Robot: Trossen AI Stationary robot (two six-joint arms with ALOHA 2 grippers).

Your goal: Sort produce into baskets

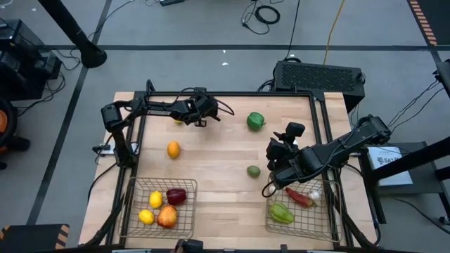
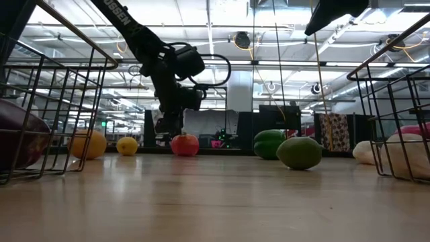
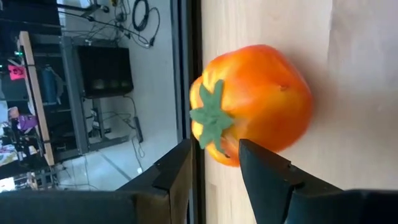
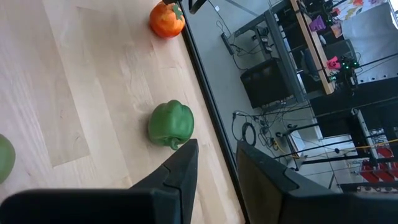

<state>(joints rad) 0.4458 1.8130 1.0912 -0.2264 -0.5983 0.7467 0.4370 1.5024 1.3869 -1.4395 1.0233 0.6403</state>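
An orange-red tomato-like piece with a green stem [image 3: 255, 99] lies on the wooden table by its far edge, also seen in the low view [image 2: 185, 144]. My left gripper [image 3: 214, 146] hangs open just short of it and slightly above [image 2: 168, 126], with nothing between its fingers; from overhead it [image 1: 200, 119] covers the piece. A lemon [image 2: 127, 145] lies beside it. My right gripper [image 4: 214, 165] is open and empty, raised over the table's right half [image 1: 274, 153]. Loose on the table are a green pepper [image 1: 255, 121], an orange [image 1: 173, 149] and a green fruit [image 1: 253, 171].
The left wire basket [image 1: 133, 184] at the near edge holds lemons, a dark red piece and an apple. The right basket [image 1: 330, 228] holds a green pepper, a red chili and a white bulb. A dark frame rail [image 1: 232, 95] runs along the far edge.
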